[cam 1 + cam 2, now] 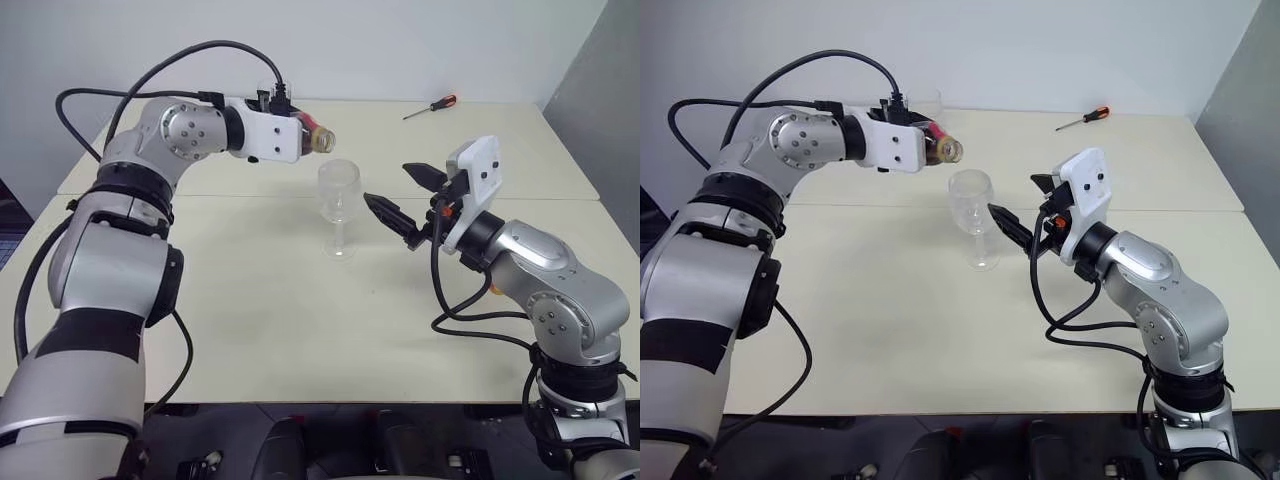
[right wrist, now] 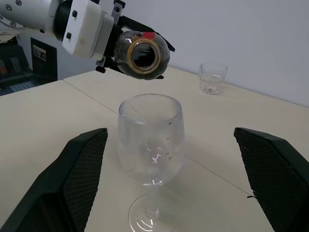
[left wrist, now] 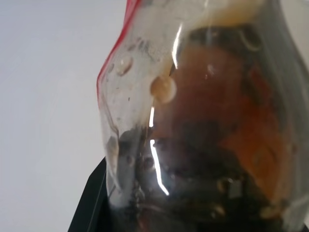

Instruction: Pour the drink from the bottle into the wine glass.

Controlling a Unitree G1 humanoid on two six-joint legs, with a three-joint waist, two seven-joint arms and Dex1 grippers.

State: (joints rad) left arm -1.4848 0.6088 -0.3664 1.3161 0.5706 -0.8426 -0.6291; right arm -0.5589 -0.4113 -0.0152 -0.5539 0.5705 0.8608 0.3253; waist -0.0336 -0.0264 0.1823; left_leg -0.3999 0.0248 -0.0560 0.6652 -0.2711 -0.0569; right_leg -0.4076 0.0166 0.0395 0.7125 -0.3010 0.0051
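— Where is the bottle (image 2: pixel 143 57) seen?

— It is held in the closed jaws of the left gripper (image 1: pixel 930 142), above the bench (image 1: pixel 250 310) and just behind and above the rim of the glass (image 1: pixel 339 205). The rounded body is clamped between the black fingers (image 2: pixel 145 27); the neck juts out past them.

— And which way is it pointed?

— The bottle is laid over on its side, its long axis close to level. The uncapped mouth, ringed in tan, is turned toward the right gripper (image 1: pixel 405 196) and tipped slightly down, near the glass's rim but apart from it. Dark drink (image 3: pixel 207 145) is seen pooled inside the body in the left wrist view. No stream can be made out at the mouth.

— The glass?

— It is stood upright on its foot at mid-bench, and its bowl looks clear. It is faced by the right gripper, whose jaws are spread wide, both fingers pointing toward the bowl, neither touching it.

— Anything else on the bench?

— A tumbler (image 2: pixel 213 78) is seen behind the glass, well apart, and a screwdriver (image 1: pixel 431 106) lies near the far edge.
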